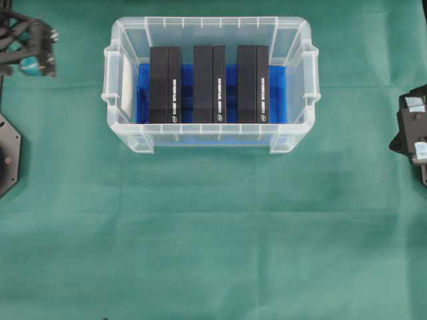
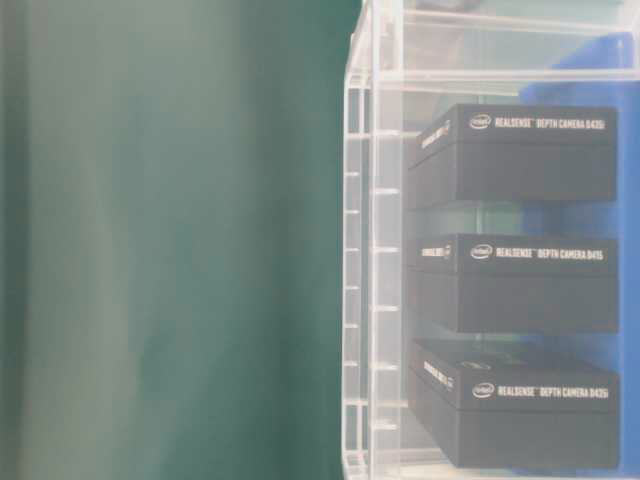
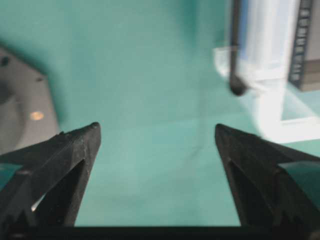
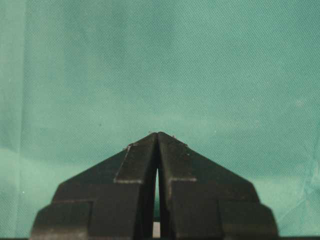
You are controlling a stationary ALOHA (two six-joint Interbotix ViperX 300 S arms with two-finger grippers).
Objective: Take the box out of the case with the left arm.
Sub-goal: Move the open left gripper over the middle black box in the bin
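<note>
The clear plastic case (image 1: 207,23) stands at the back middle of the green cloth, with a blue sheet on its bottom. Three black boxes stand in it side by side: left (image 1: 165,84), middle (image 1: 209,84), right (image 1: 253,84). The table-level view shows them through the case wall (image 2: 372,250). My left gripper (image 1: 45,47), with teal pads, hovers left of the case, open and empty; in its wrist view (image 3: 157,130) the case corner (image 3: 265,65) lies ahead to the right. My right gripper (image 1: 400,137) sits at the right edge, shut and empty (image 4: 157,135).
A grey base plate (image 1: 7,153) lies at the left edge and also shows in the left wrist view (image 3: 20,105). Green cloth (image 1: 213,233) covers the table in front of the case.
</note>
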